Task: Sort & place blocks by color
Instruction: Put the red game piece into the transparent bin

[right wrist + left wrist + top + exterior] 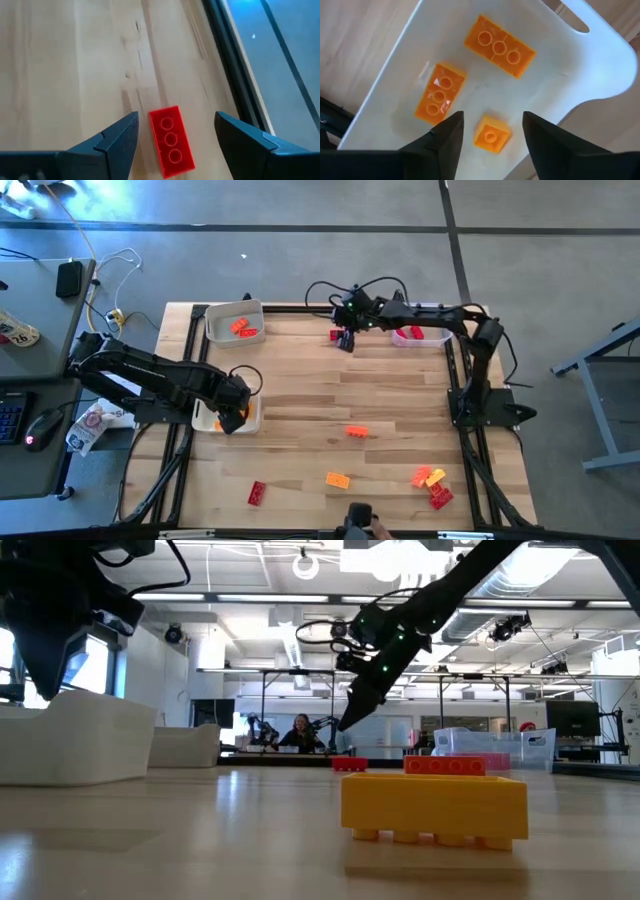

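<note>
The left gripper [490, 137] hangs over the white plastic tray at the table's left edge [600, 65], fingers spread, holding nothing; a small square yellow-orange studded brick [491, 134] lies loose in the tray between them, beside two longer yellow-orange bricks [499, 46]. The right gripper [175, 132] hovers released above a red studded brick [171, 141] on the wooden table [300, 380] near its far edge. A second white tray [222, 316] holds orange bricks; a clear tray [430, 340] holds red ones. By my reckoning sorting is roughly half done: about six bricks lie unsorted on the table nearer its front edge [430, 485].
</note>
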`<act>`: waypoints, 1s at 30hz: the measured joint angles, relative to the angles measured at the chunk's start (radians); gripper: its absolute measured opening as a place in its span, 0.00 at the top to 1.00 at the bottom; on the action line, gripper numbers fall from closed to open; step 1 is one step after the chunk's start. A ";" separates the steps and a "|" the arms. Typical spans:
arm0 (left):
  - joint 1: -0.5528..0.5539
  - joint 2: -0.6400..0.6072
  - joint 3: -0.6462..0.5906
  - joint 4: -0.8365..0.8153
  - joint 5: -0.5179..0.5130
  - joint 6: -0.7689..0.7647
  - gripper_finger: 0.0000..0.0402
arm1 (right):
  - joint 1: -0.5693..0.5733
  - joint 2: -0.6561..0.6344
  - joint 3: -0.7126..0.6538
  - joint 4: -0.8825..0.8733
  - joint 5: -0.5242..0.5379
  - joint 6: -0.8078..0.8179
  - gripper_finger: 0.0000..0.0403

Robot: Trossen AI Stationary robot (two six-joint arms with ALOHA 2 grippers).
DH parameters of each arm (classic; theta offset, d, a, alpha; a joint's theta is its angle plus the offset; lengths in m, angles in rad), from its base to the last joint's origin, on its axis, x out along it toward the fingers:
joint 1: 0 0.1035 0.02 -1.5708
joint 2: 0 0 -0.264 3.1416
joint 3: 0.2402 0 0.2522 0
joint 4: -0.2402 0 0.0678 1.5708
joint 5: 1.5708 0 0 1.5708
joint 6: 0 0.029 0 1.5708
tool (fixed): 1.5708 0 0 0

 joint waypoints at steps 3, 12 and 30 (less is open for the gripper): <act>0.000 0.000 0.000 0.002 0.025 -0.017 0.52 | -0.003 0.015 0.000 0.000 0.002 -0.013 0.38; 0.000 0.000 0.017 0.036 0.053 -0.011 0.55 | -0.020 0.037 0.000 -0.021 0.024 -0.030 0.38; 0.000 0.000 0.170 0.071 -0.019 0.090 0.56 | -0.036 0.142 0.000 -0.023 0.046 -0.072 0.38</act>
